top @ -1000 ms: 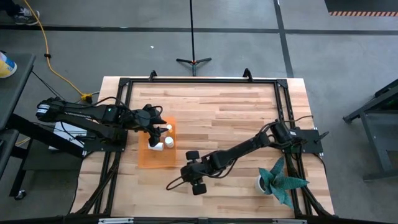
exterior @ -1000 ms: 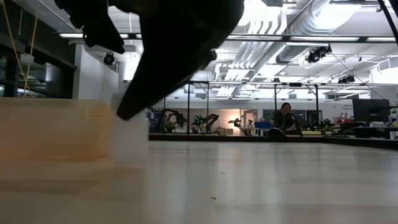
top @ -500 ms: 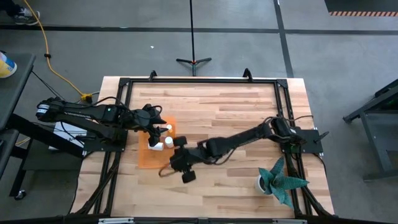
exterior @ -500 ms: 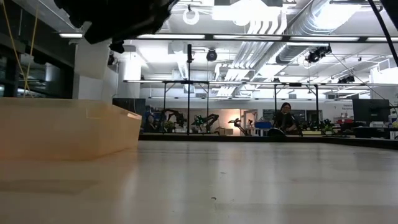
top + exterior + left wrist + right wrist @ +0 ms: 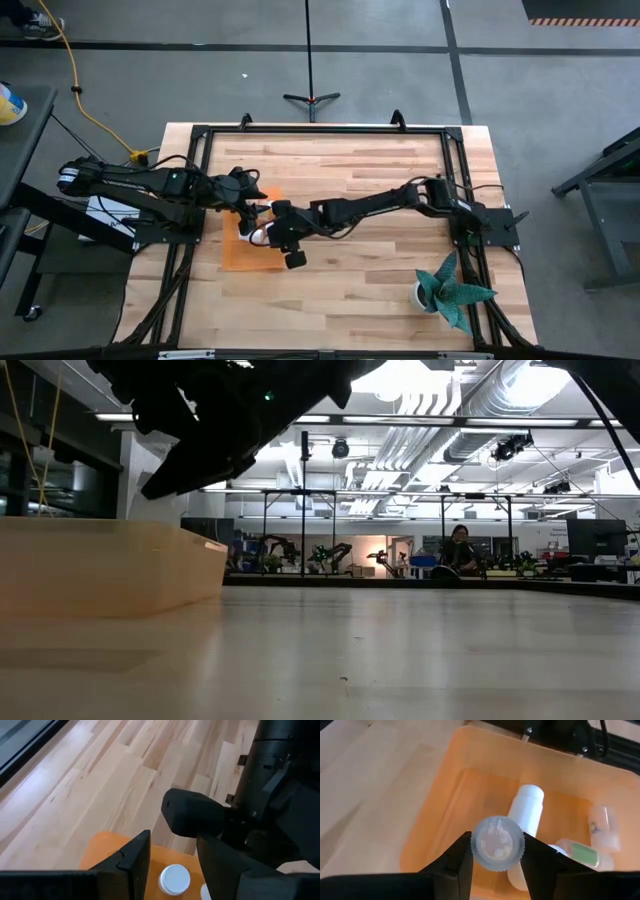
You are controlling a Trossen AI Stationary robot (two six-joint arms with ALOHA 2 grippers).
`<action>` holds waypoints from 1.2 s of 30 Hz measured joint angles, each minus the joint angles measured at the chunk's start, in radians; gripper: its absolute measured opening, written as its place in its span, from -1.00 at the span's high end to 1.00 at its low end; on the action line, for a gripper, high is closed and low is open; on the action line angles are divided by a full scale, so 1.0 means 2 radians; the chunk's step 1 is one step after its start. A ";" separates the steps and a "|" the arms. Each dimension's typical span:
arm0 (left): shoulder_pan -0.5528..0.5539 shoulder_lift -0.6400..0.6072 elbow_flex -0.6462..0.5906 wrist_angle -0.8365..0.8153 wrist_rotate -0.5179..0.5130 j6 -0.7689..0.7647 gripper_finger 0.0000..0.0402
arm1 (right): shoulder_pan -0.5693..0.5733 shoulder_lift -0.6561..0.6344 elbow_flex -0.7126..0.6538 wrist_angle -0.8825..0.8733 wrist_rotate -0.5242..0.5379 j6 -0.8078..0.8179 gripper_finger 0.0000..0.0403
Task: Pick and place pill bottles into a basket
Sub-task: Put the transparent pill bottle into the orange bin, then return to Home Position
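Reaching over the basket (image 5: 445, 795), right gripper (image 5: 497, 851) fingers clamped on pill bottle (image 5: 497, 842), left fingers apart.

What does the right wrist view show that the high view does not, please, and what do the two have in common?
Only the right wrist view shows a pill bottle clamped between the right gripper's fingers, with other bottles lying in the bin below. Only the high view shows the whole table, the left gripper over the bin and the teal plant. Both show the orange basket under the right gripper.
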 joint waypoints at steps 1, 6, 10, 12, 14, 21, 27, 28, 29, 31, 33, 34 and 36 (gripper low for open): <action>0.000 0.000 0.000 0.000 0.000 0.000 0.03 | -0.002 0.000 0.000 -0.003 -0.001 0.000 0.37; 0.000 0.000 0.000 0.000 0.000 0.000 0.03 | -0.002 0.005 0.000 -0.009 -0.017 -0.009 0.37; 0.000 0.000 0.000 0.000 0.000 0.000 0.03 | -0.002 0.012 0.000 -0.015 -0.026 -0.012 0.37; 0.000 0.000 0.000 0.000 0.000 0.000 0.03 | -0.002 0.019 0.000 -0.015 -0.031 -0.014 0.37; 0.000 0.000 0.000 0.000 0.000 0.000 0.03 | -0.002 0.023 0.000 -0.024 -0.043 -0.016 0.37; 0.000 0.000 0.000 0.000 -0.007 0.000 0.03 | -0.002 0.025 0.000 -0.026 -0.064 -0.016 0.29; 0.000 0.000 0.000 0.000 -0.008 0.000 0.03 | -0.002 0.025 0.000 -0.023 -0.064 -0.015 0.03; 0.000 0.000 0.000 0.000 -0.008 0.000 0.03 | -0.002 0.025 0.001 -0.021 -0.064 -0.010 0.00; 0.000 0.000 0.000 0.000 -0.008 0.000 0.03 | -0.002 0.025 0.003 -0.021 -0.065 -0.004 -0.03; 0.000 0.000 0.000 0.000 -0.012 0.000 0.03 | -0.002 0.024 0.012 -0.025 -0.068 0.004 -0.08; 0.000 0.000 0.000 0.001 -0.024 0.000 0.03 | -0.002 0.020 0.022 -0.025 -0.065 0.011 -0.09; 0.000 -0.002 0.000 0.000 -0.031 0.001 0.03 | -0.002 0.013 0.026 -0.030 -0.060 0.014 -0.09; 0.000 -0.009 0.000 0.003 -0.044 0.006 0.03 | -0.002 -0.005 0.030 -0.033 -0.042 0.014 -0.06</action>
